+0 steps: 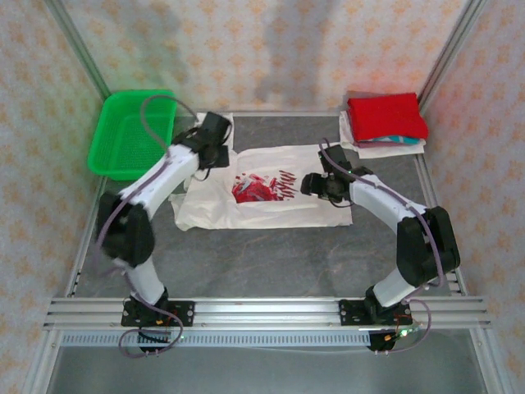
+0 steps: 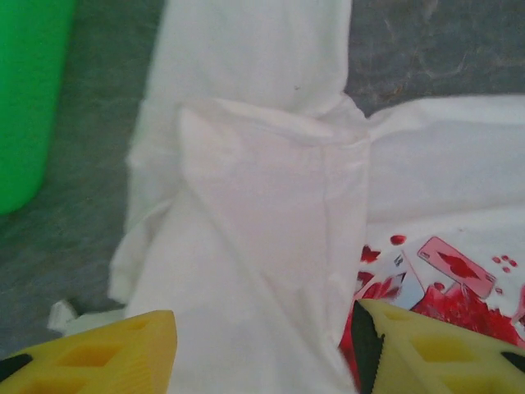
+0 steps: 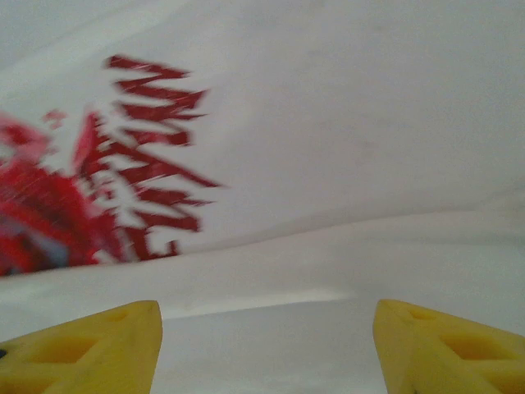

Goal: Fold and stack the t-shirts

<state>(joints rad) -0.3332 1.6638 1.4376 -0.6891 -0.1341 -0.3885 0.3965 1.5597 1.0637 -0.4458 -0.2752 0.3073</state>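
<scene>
Both pairs of jaws stand apart, clamping nothing: the left jaws hover over a folded-over sleeve (image 2: 271,180) of the one cream t-shirt (image 1: 279,193) spread mid-worktop (image 1: 271,263), the right jaws beside its red graphic (image 3: 123,189). The top view adds one folded stack (image 1: 385,119), red uppermost, far right, and one green basket (image 1: 131,135) far left.

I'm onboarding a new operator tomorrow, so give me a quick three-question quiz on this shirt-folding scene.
1. True or false: a red shirt tops the folded stack at the far right.
2. The cream t-shirt lies: A) spread on the table, B) balled up, C) on the stack.
3. Which pincer hovers nearer the green basket?
Key: 1 true; 2 A; 3 the left pincer.
</scene>
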